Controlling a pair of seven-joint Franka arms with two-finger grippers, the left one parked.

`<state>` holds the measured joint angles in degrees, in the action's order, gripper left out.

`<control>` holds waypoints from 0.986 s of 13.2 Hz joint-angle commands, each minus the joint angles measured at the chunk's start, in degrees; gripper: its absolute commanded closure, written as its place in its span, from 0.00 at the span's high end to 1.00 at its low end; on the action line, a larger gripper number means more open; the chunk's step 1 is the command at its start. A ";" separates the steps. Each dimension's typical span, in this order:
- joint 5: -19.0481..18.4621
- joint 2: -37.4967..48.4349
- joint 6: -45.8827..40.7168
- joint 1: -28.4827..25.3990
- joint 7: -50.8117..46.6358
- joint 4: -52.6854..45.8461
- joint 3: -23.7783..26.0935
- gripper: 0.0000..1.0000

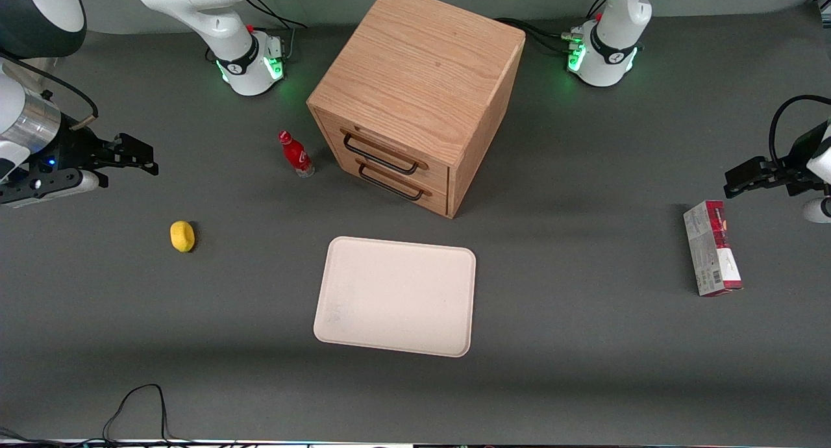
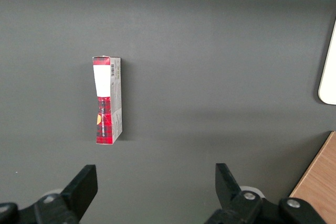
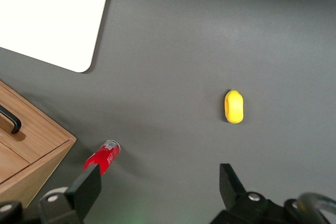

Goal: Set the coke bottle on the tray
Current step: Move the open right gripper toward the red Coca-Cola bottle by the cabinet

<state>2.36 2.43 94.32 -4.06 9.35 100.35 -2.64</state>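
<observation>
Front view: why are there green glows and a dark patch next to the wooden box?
Front view: the green comes from lights on the arm bases, and the wooden drawer cabinet casts a soft shadow on the table. Right wrist view: the tray looks washed-out white; the open gripper hangs well away from the coke bottle.

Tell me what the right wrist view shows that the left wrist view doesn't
Only the right wrist view shows the small red coke bottle standing beside the wooden drawer cabinet's front corner, and the yellow oval object lying on the grey table. It looks down past the open right pincer, which holds nothing. Only the left wrist view shows the red-and-grey rectangular carton. Both show the table, part of the wooden drawer cabinet and an edge of the pale pinkish-cream tray.
</observation>
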 commanded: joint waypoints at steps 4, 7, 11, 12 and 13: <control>1.16 -0.93 -2.56 0.01 -1.18 -1.92 0.62 1.00; 1.16 -1.81 -4.58 -0.25 -1.80 -2.09 0.62 1.00; 1.25 -0.85 -7.22 -2.61 -2.75 -1.65 0.70 1.00; 1.33 -0.84 -8.70 -4.19 -6.68 -1.82 0.79 1.00; 1.51 -0.67 -9.50 -6.55 -10.98 -1.65 0.88 1.00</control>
<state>2.80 1.39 87.15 -6.92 5.16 99.50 -1.77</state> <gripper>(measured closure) 0.000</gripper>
